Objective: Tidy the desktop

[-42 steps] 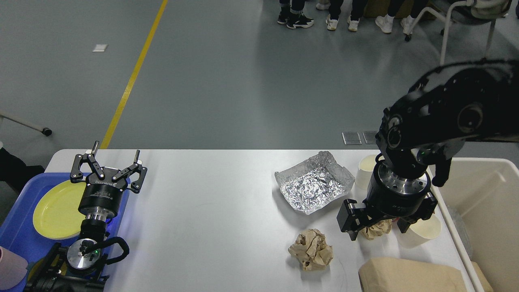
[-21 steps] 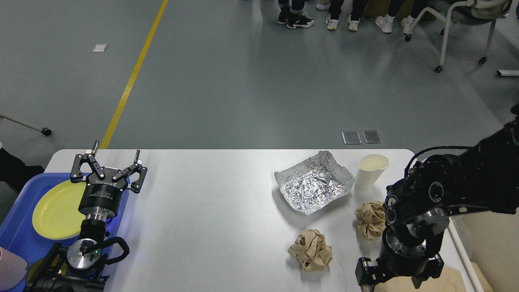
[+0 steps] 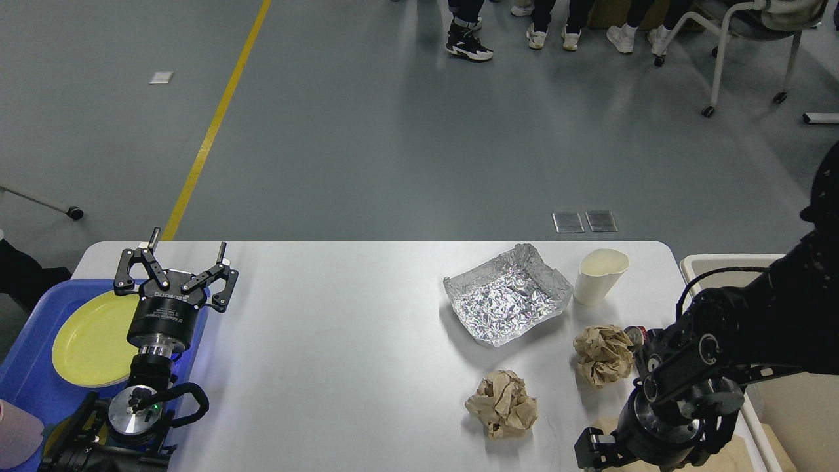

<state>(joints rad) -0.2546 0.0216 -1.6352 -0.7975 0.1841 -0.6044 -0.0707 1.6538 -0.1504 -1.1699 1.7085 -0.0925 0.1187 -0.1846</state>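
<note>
Across the lower frame: desktop (image 3: pixel 354 341), white, rounded corners.
Foil (image 3: pixel 508 295): crumpled tray at 2 o'clock on the desktop.
Cup (image 3: pixel 600 275): just right of the foil, upright.
Paper balls: one (image 3: pixel 603 354) at 6 o'clock from the cup, one (image 3: pixel 503 403) at 6 o'clock from the foil, apart.
Left gripper (image 3: pixel 185 262): fingers spread, empty, over the desktop's left edge.
Right gripper (image 3: pixel 623 452): at 5 o'clock, cut by the frame; can't tell its state.
Tray (image 3: pixel 33 373): blue, at 9 o'clock, holding a plate (image 3: pixel 92 337).
Bin (image 3: pixel 796 406): beige, right of the desktop.
</note>
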